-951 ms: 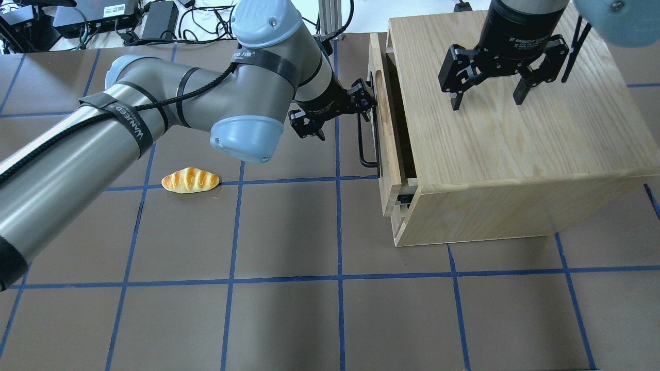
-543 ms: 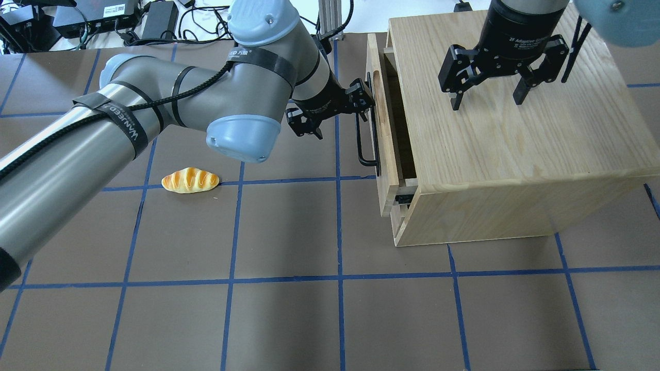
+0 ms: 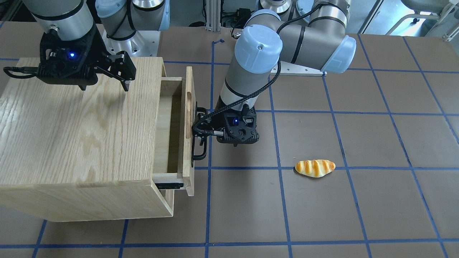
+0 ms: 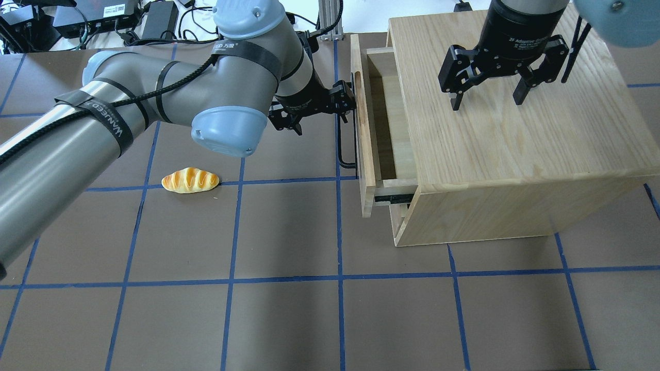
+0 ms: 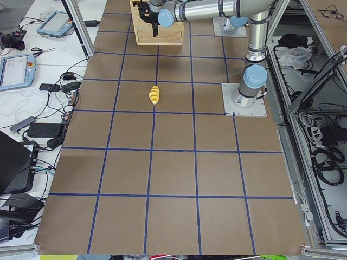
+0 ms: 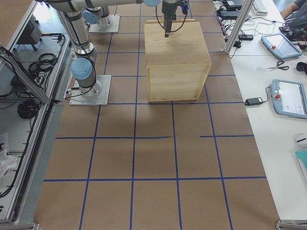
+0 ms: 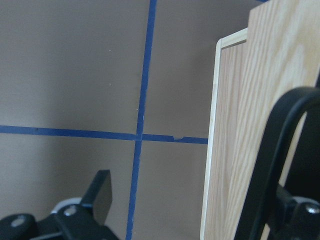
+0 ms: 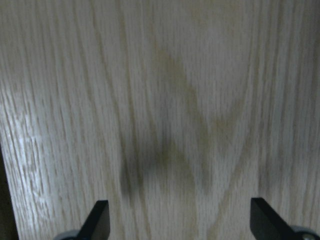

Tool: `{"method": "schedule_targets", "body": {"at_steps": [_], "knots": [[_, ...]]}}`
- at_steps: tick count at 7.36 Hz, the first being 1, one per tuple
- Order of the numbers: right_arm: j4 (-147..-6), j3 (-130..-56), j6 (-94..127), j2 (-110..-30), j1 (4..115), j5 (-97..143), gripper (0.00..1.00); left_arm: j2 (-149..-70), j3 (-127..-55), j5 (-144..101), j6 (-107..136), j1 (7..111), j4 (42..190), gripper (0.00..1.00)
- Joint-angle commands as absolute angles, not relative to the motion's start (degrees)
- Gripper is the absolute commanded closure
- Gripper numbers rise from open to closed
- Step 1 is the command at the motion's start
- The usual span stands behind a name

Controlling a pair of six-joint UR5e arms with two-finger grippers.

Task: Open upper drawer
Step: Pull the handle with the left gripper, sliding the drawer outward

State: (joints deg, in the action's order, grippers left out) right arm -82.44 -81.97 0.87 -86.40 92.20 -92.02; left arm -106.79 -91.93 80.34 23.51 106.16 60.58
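Note:
The upper drawer (image 4: pixel 393 121) is pulled partly out of the oak cabinet (image 4: pixel 515 154), and its pale-wood inside shows in the front view (image 3: pixel 168 125). Its front panel (image 7: pixel 240 125) carries a black bar handle (image 4: pixel 353 154). My left gripper (image 4: pixel 319 112) is open and points down at the handle. One finger sits behind the bar (image 7: pixel 280 150), between it and the panel, and the other finger (image 7: pixel 100 192) stands off over the mat. My right gripper (image 4: pixel 484 100) is open and empty, hovering just above the cabinet top (image 8: pixel 165 100).
A toy bread loaf (image 4: pixel 190 180) lies on the brown mat left of the cabinet in the top view, right of it in the front view (image 3: pixel 315 167). The lower drawer front (image 4: pixel 394 226) is closed under the upper one. Cables and power bricks (image 4: pixel 103 20) sit beyond the mat's far edge.
The upper drawer has slid further out to the left. My left gripper moved left with the handle hooked on its finger. The right gripper has not moved.

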Motion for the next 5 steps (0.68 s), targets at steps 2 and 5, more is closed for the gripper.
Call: {"method": "schedule_targets", "body": {"at_steps": [2,5], "knots": [[-82.44,-81.91,0.88,-86.4,92.2,-92.02,0.0,-105.91,-91.93,81.47,20.93,103.2,61.7,0.0],[-82.44,-81.91,0.88,-86.4,92.2,-92.02,0.0,-103.72,-91.93,81.74,14.87,99.24,66.79,0.0]]}}
